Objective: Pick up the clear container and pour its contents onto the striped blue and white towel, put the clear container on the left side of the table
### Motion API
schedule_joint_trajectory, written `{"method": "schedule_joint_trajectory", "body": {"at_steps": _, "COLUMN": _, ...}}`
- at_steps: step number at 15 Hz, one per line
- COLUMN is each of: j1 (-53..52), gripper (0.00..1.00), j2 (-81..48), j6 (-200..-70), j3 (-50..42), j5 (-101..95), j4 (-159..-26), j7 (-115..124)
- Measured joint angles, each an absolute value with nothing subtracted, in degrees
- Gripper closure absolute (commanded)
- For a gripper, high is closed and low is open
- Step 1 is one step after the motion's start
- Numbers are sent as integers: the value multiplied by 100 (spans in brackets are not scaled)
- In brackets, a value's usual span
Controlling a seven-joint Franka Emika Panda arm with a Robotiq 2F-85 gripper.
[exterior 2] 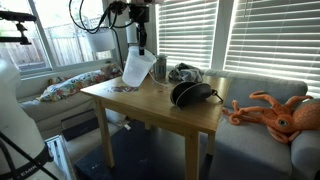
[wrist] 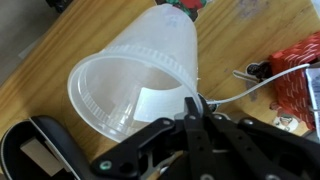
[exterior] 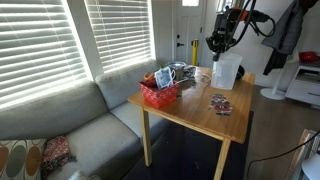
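The clear container point(exterior: 226, 70) is a tall translucent whitish tub, held above the far part of the light wooden table point(exterior: 190, 118). It also shows in an exterior view point(exterior 2: 137, 67), tilted. In the wrist view the clear container point(wrist: 135, 70) hangs from my gripper with its open mouth toward the camera, and nothing shows inside it. My gripper point(wrist: 190, 105) is shut on its rim, and it also shows in both exterior views point(exterior: 218, 42) point(exterior 2: 140, 45). A small colourful patch point(exterior: 220, 104) lies on the table below. I cannot make out a striped blue and white towel.
A red basket point(exterior: 160, 93) with a metal mug point(exterior: 183, 72) beside it stands at one table end. A black bowl-like object point(exterior 2: 190, 95) sits on the table. A grey sofa point(exterior: 80, 125) and an orange octopus plush point(exterior 2: 280, 112) are alongside. Window blinds stand behind.
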State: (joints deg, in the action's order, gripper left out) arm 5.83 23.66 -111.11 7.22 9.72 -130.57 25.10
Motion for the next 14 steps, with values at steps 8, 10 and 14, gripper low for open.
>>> {"method": "schedule_joint_trajectory", "body": {"at_steps": 8, "j1": 325, "gripper": 99, "j2": 2390, "j6": -11066, "j3": 1005, "j5": 915, "j4": -12997, "j7": 3096}}
{"method": "schedule_joint_trajectory", "body": {"at_steps": 10, "j1": 210, "gripper": 99, "j2": 2419, "j6": -10981, "j3": 1260, "j5": 794, "j4": -12990, "j7": 3582}}
{"method": "schedule_joint_trajectory", "body": {"at_steps": 14, "j1": 21, "gripper": 99, "j2": 2427, "j6": -10785, "j3": 1637, "j5": 514, "j4": -12988, "j7": 4485}}
